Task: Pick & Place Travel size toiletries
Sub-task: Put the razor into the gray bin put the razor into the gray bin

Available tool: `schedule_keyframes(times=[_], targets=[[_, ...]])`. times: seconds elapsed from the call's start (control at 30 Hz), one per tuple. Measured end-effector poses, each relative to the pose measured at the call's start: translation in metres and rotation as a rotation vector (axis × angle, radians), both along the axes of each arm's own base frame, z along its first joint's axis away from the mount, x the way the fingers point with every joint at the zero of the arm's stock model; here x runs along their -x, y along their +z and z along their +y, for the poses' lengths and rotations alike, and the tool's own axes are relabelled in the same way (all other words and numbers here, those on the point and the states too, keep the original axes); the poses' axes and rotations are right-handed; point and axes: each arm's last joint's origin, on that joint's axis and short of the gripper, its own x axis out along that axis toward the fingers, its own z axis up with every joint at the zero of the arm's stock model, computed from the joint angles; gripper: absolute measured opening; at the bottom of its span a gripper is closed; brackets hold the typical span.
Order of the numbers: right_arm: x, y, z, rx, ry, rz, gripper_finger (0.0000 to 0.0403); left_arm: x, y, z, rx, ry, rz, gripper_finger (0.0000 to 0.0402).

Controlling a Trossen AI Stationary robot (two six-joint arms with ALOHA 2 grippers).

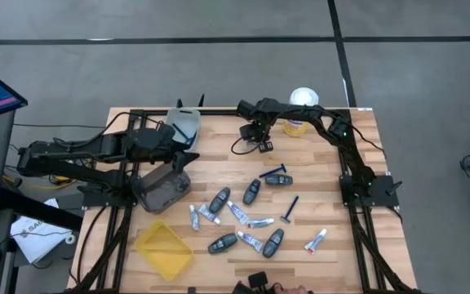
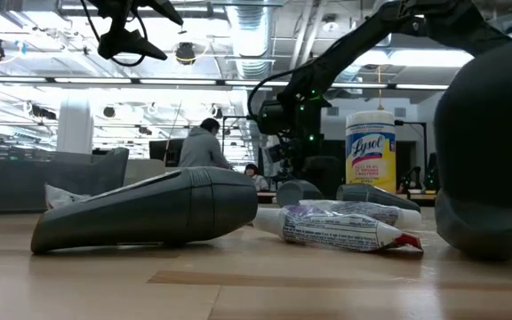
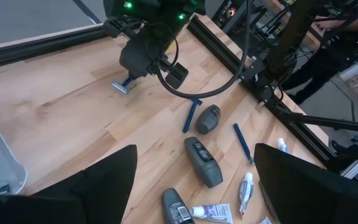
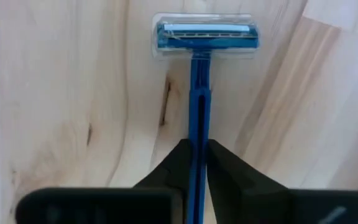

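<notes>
Across the worktop [image 1: 219, 163] most toiletries [image 1: 247, 219] lie loose, well apart from the clear bin [image 1: 184, 124]. Right gripper [image 4: 197, 163] jaws clamp a blue razor [image 4: 199, 93] near the far edge; left gripper [image 3: 194, 180] jaws wide, waiting.

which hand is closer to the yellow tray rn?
Left. The left hand hangs over the table's left side, above the dark bin, with the yellow tray at the near-left corner. The right hand, shut on a blue razor, is at the far middle.

Blue razor [image 4: 196, 93] — clear-capped head, black fingers [image 4: 173, 165], pale wood table [image 4: 55, 93]
</notes>
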Motion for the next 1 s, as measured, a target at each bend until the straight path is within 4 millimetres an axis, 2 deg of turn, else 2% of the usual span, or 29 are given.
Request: schedule_keyframes(times=[0.23, 0.4, 0.6, 0.73, 0.83, 0.9, 1.0], targets=[[-0.002, 0.001, 0.005, -0.001, 0.009, 0.003, 0.0008, 0.0, 0.0, 0.0, 0.0, 0.0, -0.002, 0.032], [-0.001, 0.002, 0.006, -0.015, -0.037, 0.011, 0.0007, 0.0, 0.0, 0.0, 0.0, 0.0, -0.004, 0.032], [0.0, 0.01, 0.008, -0.041, -0.051, -0.007, 0.0002, 0.0, 0.0, 0.0, 0.001, 0.001, -0.005, 0.032], [0.001, 0.026, 0.008, -0.019, -0.057, -0.053, 0.0001, 0.0, 0.0, 0.0, 0.0, 0.0, -0.004, 0.032], [0.001, 0.028, 0.008, -0.019, -0.057, -0.06, 0.0, 0.0, 0.0, 0.0, 0.0, 0.0, -0.004, 0.032], [0.0, 0.028, 0.009, -0.045, -0.054, -0.077, 0.0008, 0.0, 0.0, 0.0, 0.0, 0.0, -0.004, 0.032], [0.001, 0.027, 0.008, -0.08, -0.058, -0.096, 0.0044, 0.0, 0.0, 0.0, 0.001, 0.0, -0.004, 0.032]])
